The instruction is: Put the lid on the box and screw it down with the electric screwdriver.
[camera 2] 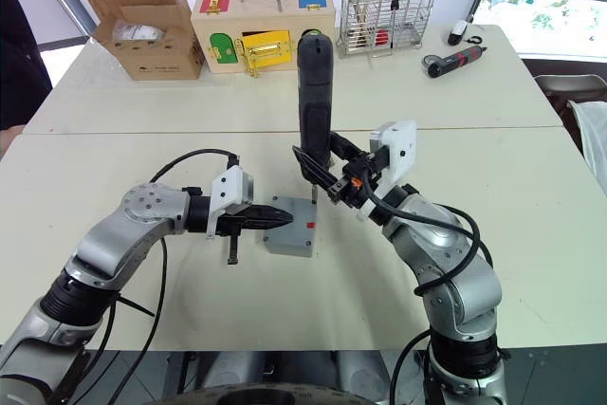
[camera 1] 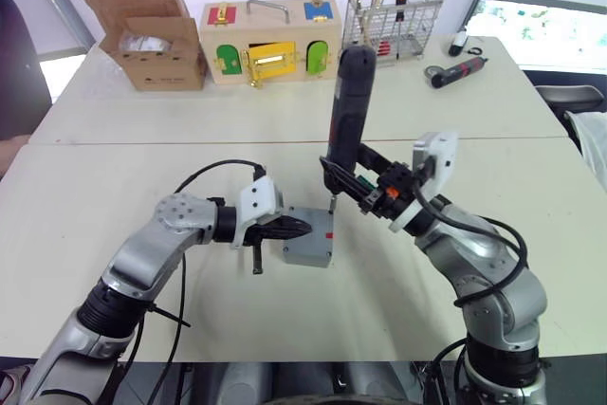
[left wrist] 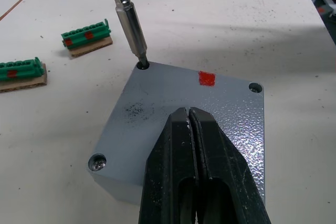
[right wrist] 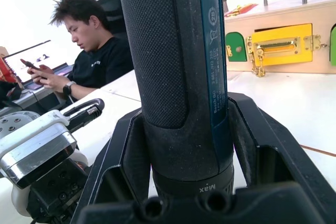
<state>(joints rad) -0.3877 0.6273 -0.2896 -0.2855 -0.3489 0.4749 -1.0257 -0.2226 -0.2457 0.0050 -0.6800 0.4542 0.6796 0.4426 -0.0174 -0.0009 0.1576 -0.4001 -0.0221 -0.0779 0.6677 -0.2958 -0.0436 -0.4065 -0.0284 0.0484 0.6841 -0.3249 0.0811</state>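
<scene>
R gripper (camera 2: 327, 173) clamps screwdriver (camera 1: 347, 106) upright, bit in lid (left wrist: 184, 108) corner hole. L gripper (camera 1: 296, 228) closed, empty, pressing lid top.

Bright, even daylight with window glare at the far right, soft shadows, wrist close-ups slightly blurred.

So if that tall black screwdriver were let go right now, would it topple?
Probably. The electric screwdriver stands upright on just its thin bit in a corner screw hole of the lid. Only the right tool steadies it, and it looks top-heavy.
</scene>
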